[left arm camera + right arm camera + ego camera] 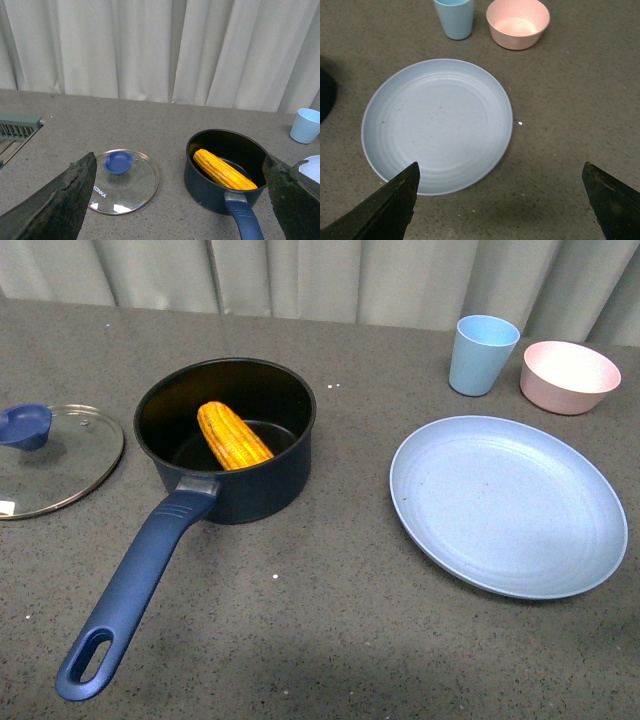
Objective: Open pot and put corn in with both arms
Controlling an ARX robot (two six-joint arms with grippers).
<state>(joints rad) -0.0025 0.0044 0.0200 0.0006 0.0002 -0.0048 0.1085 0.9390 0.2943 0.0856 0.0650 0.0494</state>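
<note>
reading "konka" on the glass lid (123,181) rim.

The round glass lid with the blue knob (55,458) is cut by the left edge of the front view. In this view no arm shows at all. In the left wrist view, only the two dark finger tips of the left claw (180,200) show at the lower corners, and the long blue handle of the dark navy saucepan (245,217) runs out at the lower edge. The small white print on the lid there is hard to read. In the right wrist view the right claw (500,200) shows likewise only tips, and the light blue cup (454,17) is cut at the upper edge.
</note>
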